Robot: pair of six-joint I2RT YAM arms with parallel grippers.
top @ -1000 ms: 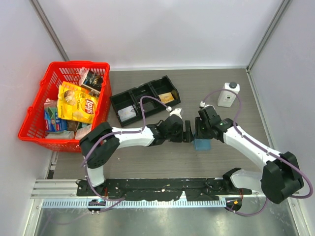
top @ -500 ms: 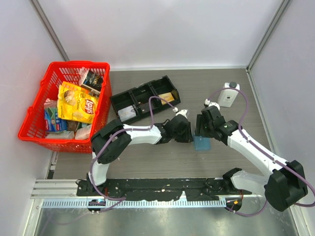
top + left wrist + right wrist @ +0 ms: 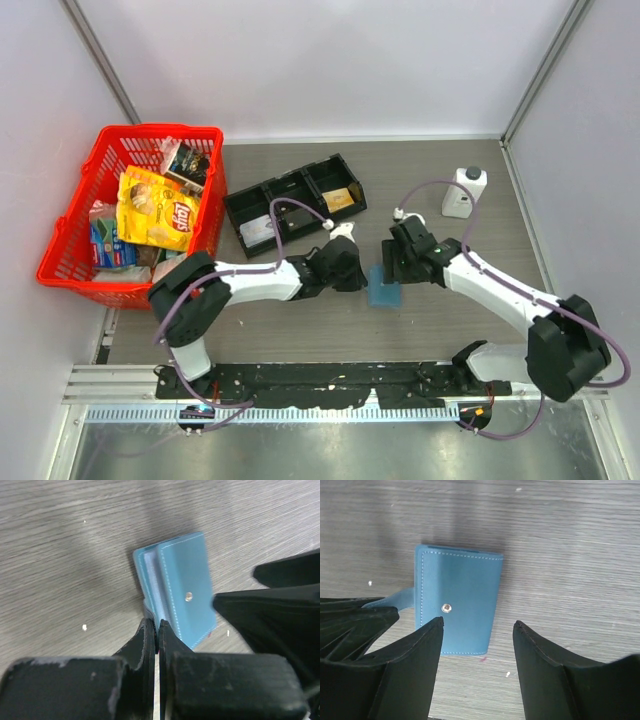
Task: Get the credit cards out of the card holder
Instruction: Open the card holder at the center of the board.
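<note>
1. Your card holder lies on the tabletop, in front of the arms' bases and between the two grippers. It is folded over, with its snap stud facing up.
2. In the left wrist view, whitish edges of the credit cards show between the two blue halves. They are inside the holder.
3. Your left gripper has its fingers pressed together at the middle of the holder's left edge. The right wrist view shows a thin blue flap running from the holder into those fingers, so it looks pinched on that flap.
4. Your right gripper is spread wide and hovers over the holder, one finger above it and the other past its right edge. It grips nothing.
5. A red basket full of packets sits at the far left. A black tray lies behind the holder, and a white bottle stands at the far right.
</note>
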